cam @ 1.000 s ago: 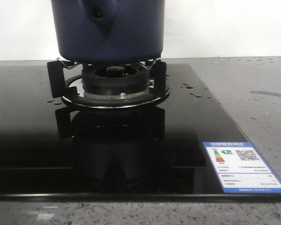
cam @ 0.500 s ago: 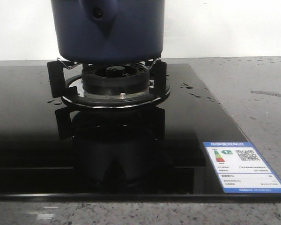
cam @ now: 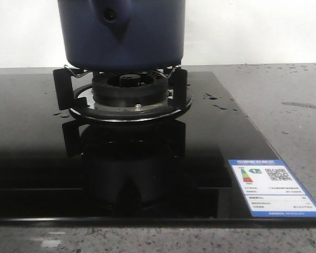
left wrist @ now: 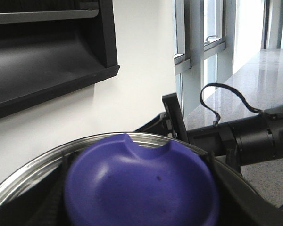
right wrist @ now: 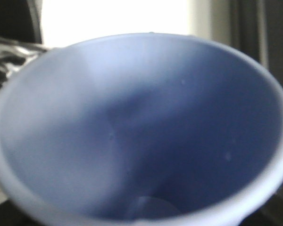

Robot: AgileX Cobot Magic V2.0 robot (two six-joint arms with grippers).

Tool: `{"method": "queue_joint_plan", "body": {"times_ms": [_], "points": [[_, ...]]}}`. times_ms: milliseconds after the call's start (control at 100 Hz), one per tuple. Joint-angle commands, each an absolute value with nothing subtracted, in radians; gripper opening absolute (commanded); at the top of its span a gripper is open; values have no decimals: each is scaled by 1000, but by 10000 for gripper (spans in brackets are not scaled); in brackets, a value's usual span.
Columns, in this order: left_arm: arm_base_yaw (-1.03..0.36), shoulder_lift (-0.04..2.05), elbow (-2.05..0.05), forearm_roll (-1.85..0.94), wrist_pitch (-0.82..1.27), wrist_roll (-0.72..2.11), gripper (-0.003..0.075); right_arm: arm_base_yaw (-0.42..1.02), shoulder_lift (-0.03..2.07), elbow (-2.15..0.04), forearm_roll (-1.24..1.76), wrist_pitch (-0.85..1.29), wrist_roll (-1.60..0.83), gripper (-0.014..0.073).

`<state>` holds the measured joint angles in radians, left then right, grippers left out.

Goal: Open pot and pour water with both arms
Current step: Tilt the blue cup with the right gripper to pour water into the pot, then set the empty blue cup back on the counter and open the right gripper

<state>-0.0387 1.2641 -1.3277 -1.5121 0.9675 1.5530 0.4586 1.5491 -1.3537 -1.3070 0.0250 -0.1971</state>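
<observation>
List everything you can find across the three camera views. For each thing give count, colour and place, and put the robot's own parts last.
pot: one, dark navy blue, on the burner's metal supports; top cut off in the front view
burner: one, black with a silvery ring, on the stove top under the pot
stove top: one, glossy black glass, on the counter
label: one, blue and white, on the stove top's near right corner
counter: one, grey speckled, around the stove top
lid: one, purple knob on a silvery rim, across the lower part of the left wrist view
cup: one, pale blue, filling the right wrist view
window: one, bright, behind the counter
robot arm: one, black, seen from the left wrist
</observation>
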Motion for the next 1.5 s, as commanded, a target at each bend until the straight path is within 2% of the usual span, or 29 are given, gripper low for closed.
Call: {"method": "queue_joint_plan", "body": {"times_ms": [0, 240, 680, 1050, 1240, 1380, 1490], "points": [[-40, 1238, -1362, -1617, 963, 1545, 314, 455, 1507, -1408, -1413, 11, -205, 234], [-40, 1238, -1362, -1617, 963, 1545, 314, 455, 1507, -1410, -1794, 6, -205, 234], [-40, 1238, -1362, -1617, 963, 1545, 314, 455, 1507, -1410, -1828, 17, -203, 234], [-40, 1238, -1362, -1617, 963, 1545, 314, 455, 1469, -1410, -1333, 124, 336, 234], [-86, 1253, -1362, -1617, 951, 1549, 314, 447, 1399, -1392, -1187, 201, 451, 235], [-131, 1276, -1362, -1617, 939, 1564, 314, 411, 1323, -1300, -1122, 255, 515, 235], [-157, 1294, -1362, -1617, 925, 1567, 314, 339, 1236, -1156, -1119, 184, 633, 235]]}}
